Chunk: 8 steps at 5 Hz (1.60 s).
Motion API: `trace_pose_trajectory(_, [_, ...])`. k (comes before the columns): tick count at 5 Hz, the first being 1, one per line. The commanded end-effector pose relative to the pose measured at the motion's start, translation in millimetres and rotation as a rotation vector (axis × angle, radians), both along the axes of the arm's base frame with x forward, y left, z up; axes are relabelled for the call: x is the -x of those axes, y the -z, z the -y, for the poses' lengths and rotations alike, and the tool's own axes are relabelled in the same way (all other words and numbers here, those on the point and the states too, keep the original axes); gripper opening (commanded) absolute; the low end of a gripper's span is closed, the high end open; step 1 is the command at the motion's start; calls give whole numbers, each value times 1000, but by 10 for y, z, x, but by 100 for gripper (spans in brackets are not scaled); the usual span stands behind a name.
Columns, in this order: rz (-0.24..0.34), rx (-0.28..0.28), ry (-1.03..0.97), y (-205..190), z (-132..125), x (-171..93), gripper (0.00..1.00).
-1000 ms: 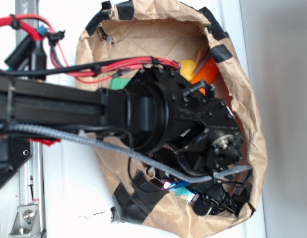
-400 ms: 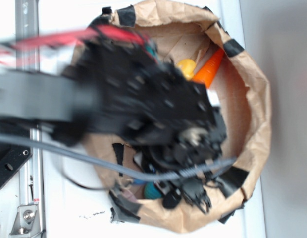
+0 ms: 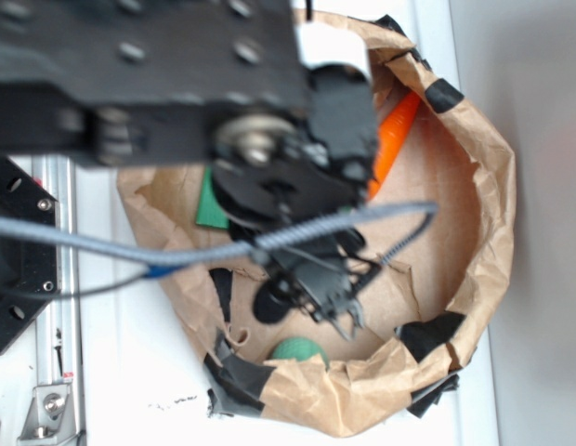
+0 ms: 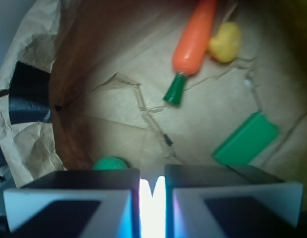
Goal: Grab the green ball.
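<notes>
The green ball lies on the floor of a brown paper bag, against its near wall. In the wrist view the green ball peeks out just past the left finger, low and left of centre. My gripper hangs above the bag floor, up and to the right of the ball and apart from it. In the wrist view the gripper shows its jaws almost together with only a thin bright slit, and nothing between them.
An orange carrot with a dark green stem, a yellow toy and a flat green block lie farther in. The bag's crumpled walls carry black tape patches. A metal rail runs at the left.
The arm has risen toward the camera and swung, so it fills the upper left. The gripper has shifted left in the bag, and the green ball now shows uncovered below it.
</notes>
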State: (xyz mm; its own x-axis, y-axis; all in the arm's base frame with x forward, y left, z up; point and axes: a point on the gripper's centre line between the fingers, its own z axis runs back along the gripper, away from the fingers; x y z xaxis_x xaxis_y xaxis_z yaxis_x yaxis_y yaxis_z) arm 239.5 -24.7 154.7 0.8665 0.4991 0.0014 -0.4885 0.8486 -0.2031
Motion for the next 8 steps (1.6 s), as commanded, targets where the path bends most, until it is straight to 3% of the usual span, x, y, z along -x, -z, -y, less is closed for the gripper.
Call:
trace_pose_trajectory(1, [-8, 76, -149, 153, -78, -40, 100])
trace_pose_trajectory(2, [-81, 151, -208, 467, 162, -92, 100])
trace_pose_trajectory(4, [-144, 287, -163, 781, 673, -180, 100])
trace_pose_trajectory(5, [-243, 295, -126, 925, 982, -162, 100])
trace_pose_trajectory(6, [-330, 314, -129, 1031, 1117, -79, 100])
trace_pose_trajectory(7, [-483, 397, -145, 1126, 1181, 50, 100])
trace_pose_trajectory(8, [-522, 393, -167, 1121, 1165, 80, 0])
